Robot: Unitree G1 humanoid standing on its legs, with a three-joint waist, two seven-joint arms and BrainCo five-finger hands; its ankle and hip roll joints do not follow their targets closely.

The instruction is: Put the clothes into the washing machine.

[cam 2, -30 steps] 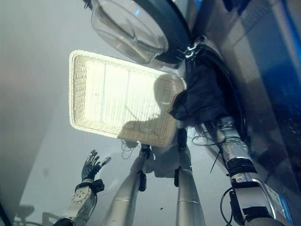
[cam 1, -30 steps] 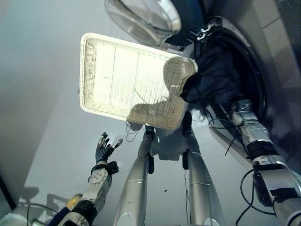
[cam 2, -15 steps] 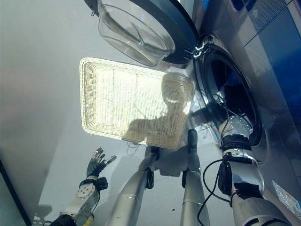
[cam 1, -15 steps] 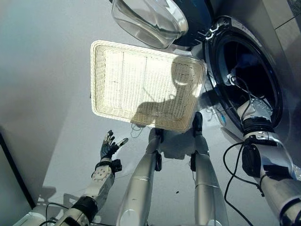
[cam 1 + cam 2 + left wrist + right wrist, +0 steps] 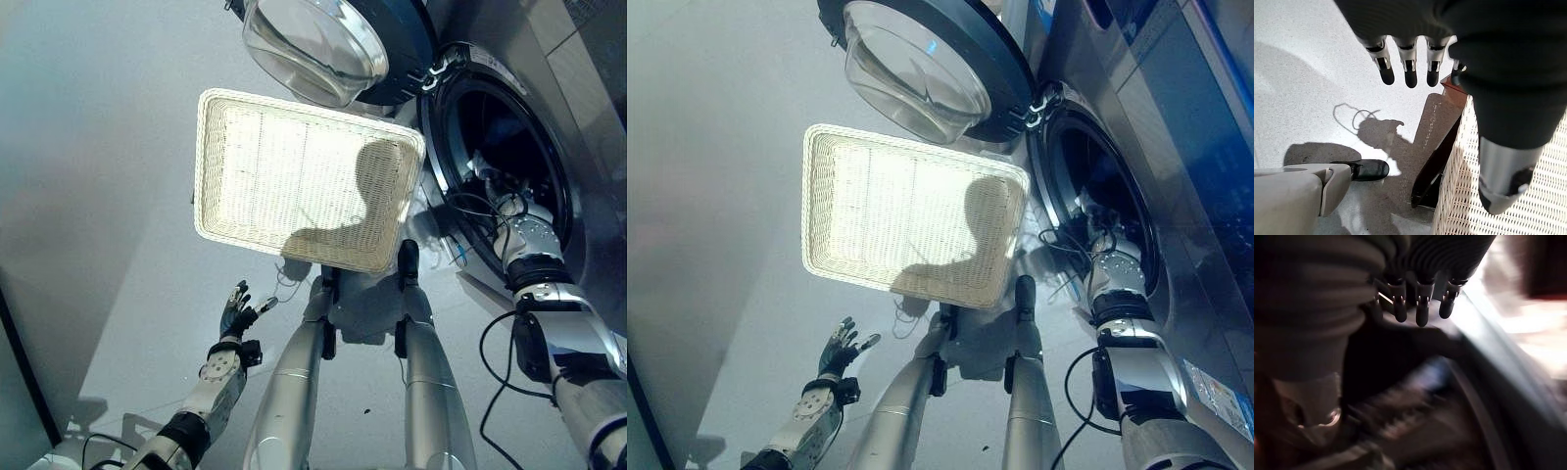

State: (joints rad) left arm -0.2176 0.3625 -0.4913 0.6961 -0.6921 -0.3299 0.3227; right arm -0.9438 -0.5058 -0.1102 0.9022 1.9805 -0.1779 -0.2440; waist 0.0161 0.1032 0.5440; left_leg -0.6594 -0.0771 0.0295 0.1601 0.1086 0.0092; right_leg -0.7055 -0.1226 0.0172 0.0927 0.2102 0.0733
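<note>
— Inside the drum (image 5: 505,147) is where I judge the clothes to be now: a second ago a dark bundle hung from my right hand across the mouth of the washing machine (image 5: 1136,117), and it is gone from there. I can't pick the cloth out in the dark of the drum, though.

— And the basket?

— White wicker basket (image 5: 294,176) lies on the floor (image 5: 98,147) just beside the machine, nothing in it. So I reckon the load is done, bar pulling the arm out and shutting the door (image 5: 323,44), which stands swung open above the basket.

— How's the right hand?

— Right hand (image 5: 1418,308) is reached in past the rim of the opening, wrist at the lip. From its wrist view the fingers (image 5: 1421,316) hang straight and released, holding nothing I can see.

— Left?

— Left hand (image 5: 235,311) hovers idle, low over the floor near the basket's corner, fingers spread loose and unclenched, touching nothing.
</note>
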